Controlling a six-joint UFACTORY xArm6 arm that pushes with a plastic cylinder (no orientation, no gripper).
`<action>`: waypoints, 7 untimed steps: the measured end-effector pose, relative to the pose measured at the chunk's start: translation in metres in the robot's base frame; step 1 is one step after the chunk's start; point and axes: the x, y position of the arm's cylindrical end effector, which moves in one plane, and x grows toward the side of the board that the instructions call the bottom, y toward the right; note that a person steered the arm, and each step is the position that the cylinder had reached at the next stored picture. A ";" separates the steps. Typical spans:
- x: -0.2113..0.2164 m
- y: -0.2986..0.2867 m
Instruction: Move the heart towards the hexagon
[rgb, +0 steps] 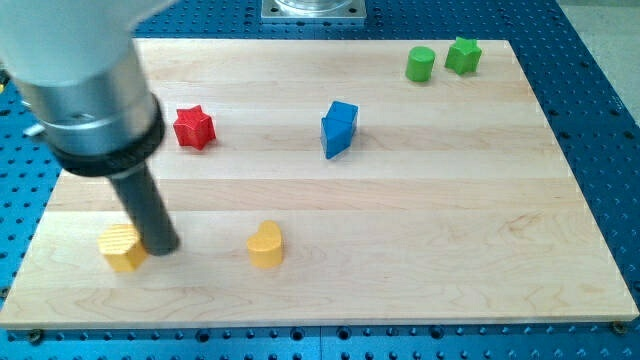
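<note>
A yellow heart block (265, 244) lies near the view's bottom, left of centre. A yellow hexagon block (121, 247) lies at the bottom left of the wooden board (450, 220). My tip (163, 247) rests on the board just right of the hexagon, touching or nearly touching it, and well left of the heart. The rod rises up and left into the large grey arm body, which hides the board's top left corner.
A red star block (194, 127) sits at the upper left. A blue block (339, 128) stands near the centre top. A green cylinder (420, 64) and a green star (463, 55) sit at the top right. The board's bottom edge runs close below the yellow blocks.
</note>
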 end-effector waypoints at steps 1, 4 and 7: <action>-0.011 0.010; -0.009 0.237; -0.019 0.054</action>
